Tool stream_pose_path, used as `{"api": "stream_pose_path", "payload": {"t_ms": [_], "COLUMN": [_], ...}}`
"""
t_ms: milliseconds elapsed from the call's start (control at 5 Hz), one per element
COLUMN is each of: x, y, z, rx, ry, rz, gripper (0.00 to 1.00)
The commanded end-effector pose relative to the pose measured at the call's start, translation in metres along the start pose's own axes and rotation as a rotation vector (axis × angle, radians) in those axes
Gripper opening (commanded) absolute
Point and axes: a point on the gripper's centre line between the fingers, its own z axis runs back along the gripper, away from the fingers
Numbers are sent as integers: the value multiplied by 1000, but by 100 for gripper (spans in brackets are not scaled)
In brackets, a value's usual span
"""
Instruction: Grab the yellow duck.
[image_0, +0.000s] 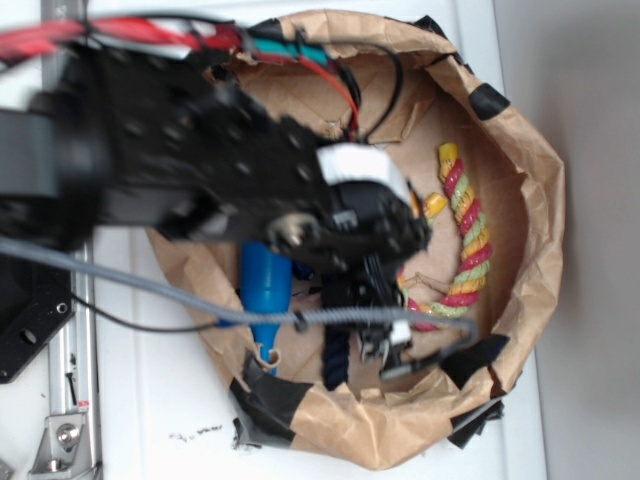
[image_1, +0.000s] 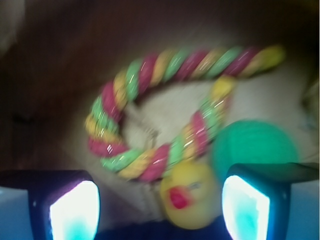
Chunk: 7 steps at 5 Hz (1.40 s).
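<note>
- Wrist view: we see the yellow duck (image_1: 189, 194) low between the two fingers (image_1: 74, 210), nearer the right one, beak facing the camera.
- Gripper (image_1: 160, 210) jaws stand wide apart, nothing held; we judge they're spread so as to straddle the duck before closing.
- Green ball (image_1: 255, 150) sits just beside the duck, partly behind the right finger; that crowding is likely why the duck is off-centre in the gap.
- Twisted rope toy (image_1: 150, 120) loops above, its lower end close to the duck's head; contact unclear through the blur.
- Exterior view: the arm hangs over the paper-lined bin (image_0: 540, 200), hiding the duck; the blue toy (image_0: 265, 285) lies left of the gripper.
</note>
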Motion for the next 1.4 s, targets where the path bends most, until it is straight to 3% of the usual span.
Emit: {"api": "stream_pose_path", "payload": {"t_ms": [0, 400, 600, 800, 1000, 1200], "x": [-16, 4, 13, 12, 15, 30], "y": [-19, 23, 37, 34, 25, 16], "z": [-13, -24, -20, -17, 1, 44], "rx": [22, 122, 143, 140, 139, 121], "ry": [39, 45, 51, 64, 37, -27], "rz": [-94, -109, -111, -136, -162, -160], "gripper": [100, 100, 0, 0, 0, 0]}}
